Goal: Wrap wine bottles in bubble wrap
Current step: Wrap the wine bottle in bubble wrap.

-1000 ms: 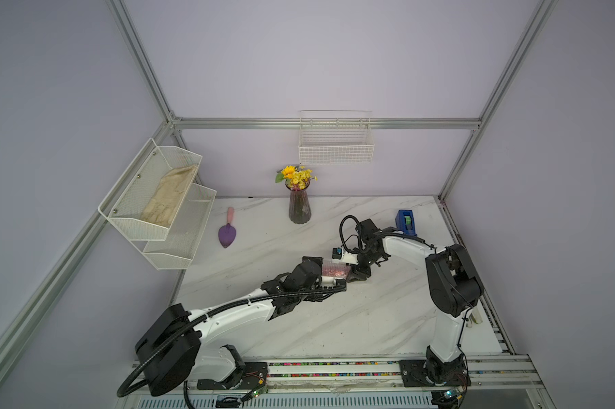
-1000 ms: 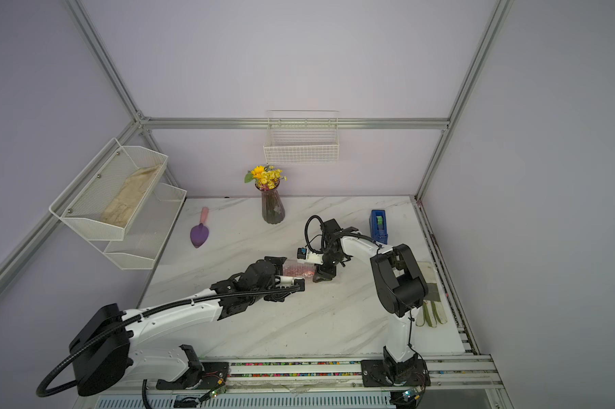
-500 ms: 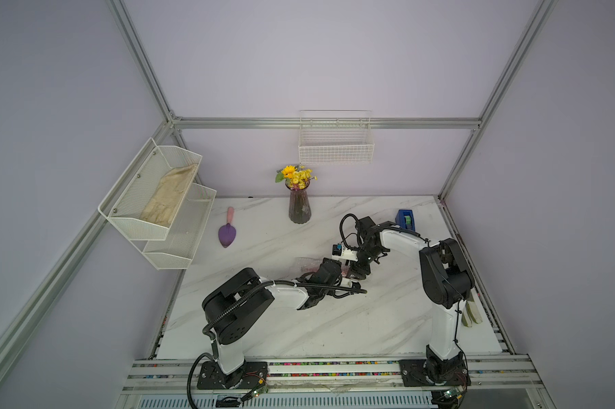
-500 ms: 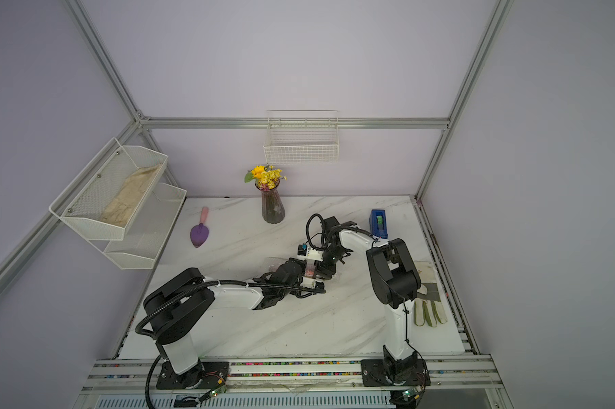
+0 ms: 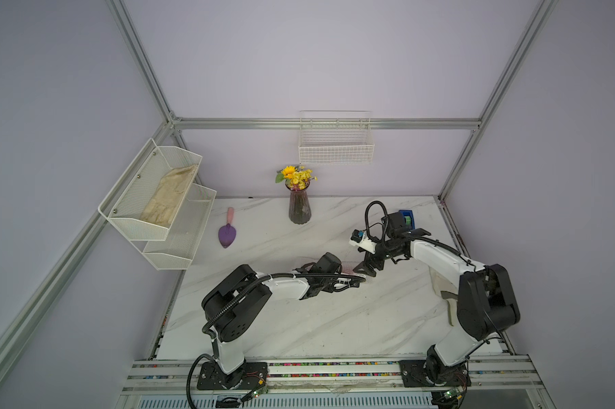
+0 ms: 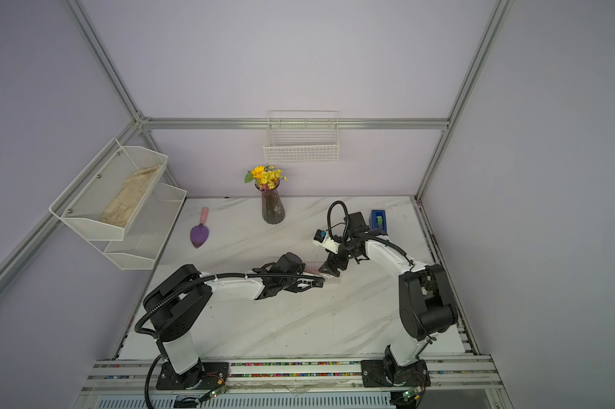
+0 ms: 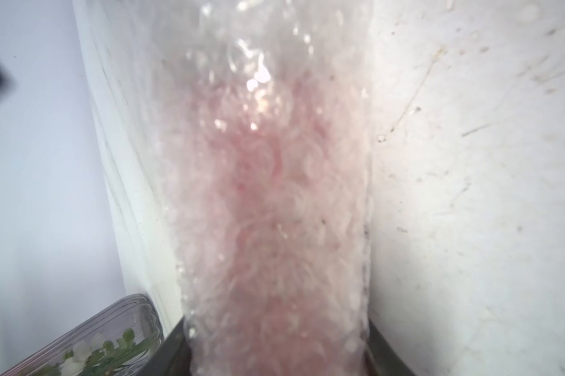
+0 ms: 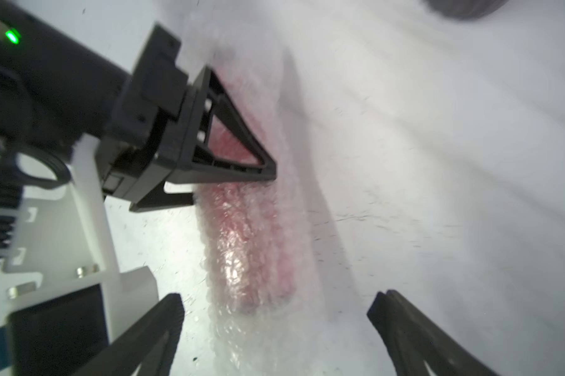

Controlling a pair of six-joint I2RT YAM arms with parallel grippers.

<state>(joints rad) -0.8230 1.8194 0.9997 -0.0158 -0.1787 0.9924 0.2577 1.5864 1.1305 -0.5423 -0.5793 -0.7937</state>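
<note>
Left claw (image 8: 235, 186) snug around wrapped bottle (image 8: 248, 254)

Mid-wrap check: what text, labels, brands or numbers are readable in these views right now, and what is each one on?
No text can be read in any view.
wine bottle: only a pink blur through the bubble wrap; no label print shows.
blue tape dispenser: too small to show any print.
front rail: a strip of coloured marks, too small to read.
</note>
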